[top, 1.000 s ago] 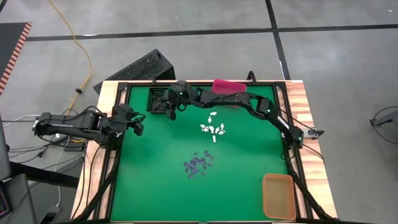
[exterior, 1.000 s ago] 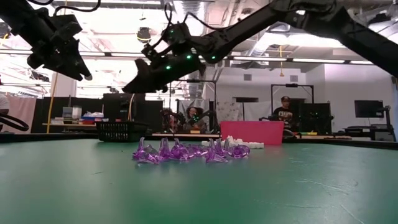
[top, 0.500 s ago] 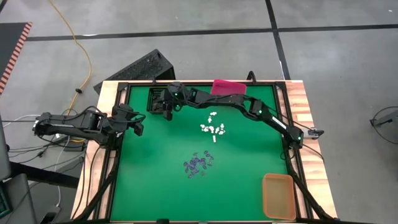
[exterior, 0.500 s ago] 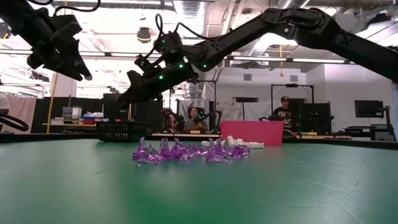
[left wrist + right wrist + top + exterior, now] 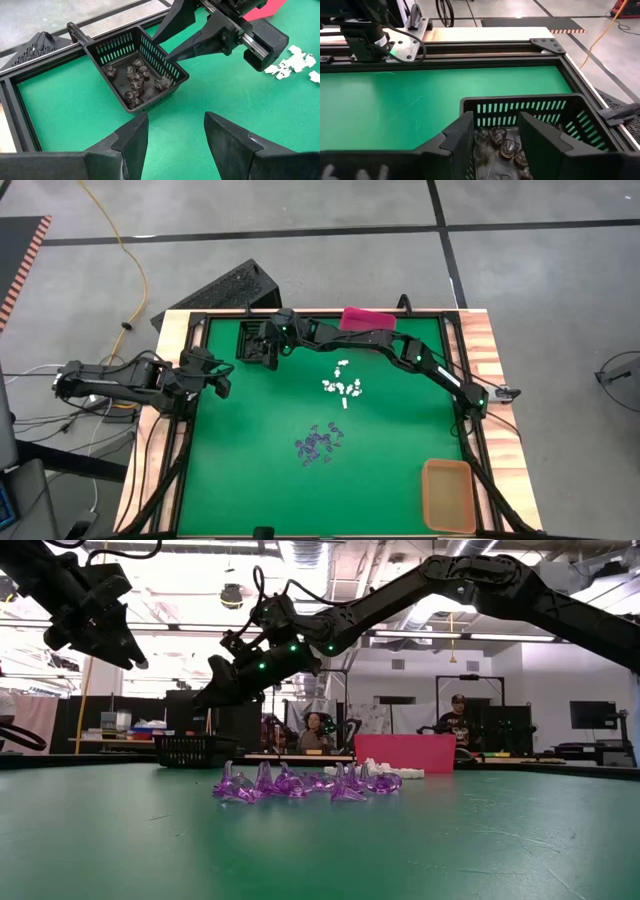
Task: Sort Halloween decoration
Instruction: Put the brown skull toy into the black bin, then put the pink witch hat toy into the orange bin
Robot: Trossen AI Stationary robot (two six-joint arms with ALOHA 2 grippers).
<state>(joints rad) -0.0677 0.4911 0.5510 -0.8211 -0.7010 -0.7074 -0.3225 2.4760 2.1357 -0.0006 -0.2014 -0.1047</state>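
Several black trinkets (image 5: pixel 136 79) lie in the black slatted bin (image 5: pixel 253 340) at the table's far left. A cluster of white trinkets (image 5: pixel 343 387) lies mid-table, and a heap of purple ones (image 5: pixel 318 445) lies nearer the front. My right gripper (image 5: pixel 495 125) reaches across the table and hangs open just above the black bin's rim (image 5: pixel 161 49), with nothing between its fingers. At the table's left edge, my left gripper (image 5: pixel 172 130) waits, open and raised, facing the bin.
A pink bin (image 5: pixel 368 320) stands at the far edge, right of the black bin. An orange bin (image 5: pixel 448 495) sits in the near right corner. Bare green mat lies between the heaps and along the near left. People sit in the room beyond the table.
My right gripper has moved a little toward the table's far left corner and slightly down, coming over the black bin.
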